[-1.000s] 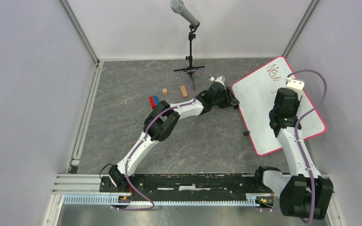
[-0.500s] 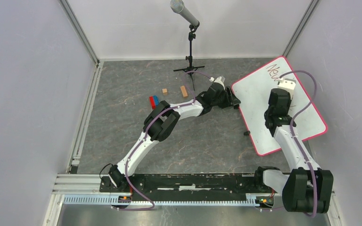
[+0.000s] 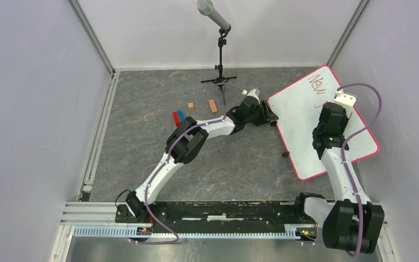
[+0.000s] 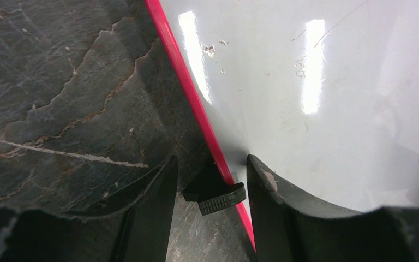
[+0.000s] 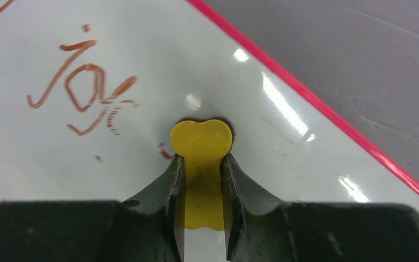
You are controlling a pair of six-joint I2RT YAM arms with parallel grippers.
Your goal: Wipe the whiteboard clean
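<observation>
The whiteboard (image 3: 300,131) leans against the wall at the right of the table, white with a red-pink rim. "New" is written in red-brown near its far corner. My left gripper (image 3: 269,117) is at its left edge; in the left wrist view the gripper (image 4: 210,164) straddles the rim (image 4: 185,82), half open around a black clip (image 4: 218,197). My right gripper (image 3: 335,112) stands over the board. In the right wrist view it (image 5: 202,158) is shut on a yellow eraser (image 5: 202,139) pressed on the board, beside smeared red-brown writing (image 5: 87,87).
A microphone stand (image 3: 221,54) stands at the back centre. Two small wooden blocks (image 3: 213,105) and a red and blue block (image 3: 178,116) lie left of the left gripper. A small black piece (image 3: 285,155) lies by the board's near left edge. Grey walls enclose the table.
My right gripper, with the eraser, swung left across the board and has now come back to the right. The left arm and the board have not moved.
</observation>
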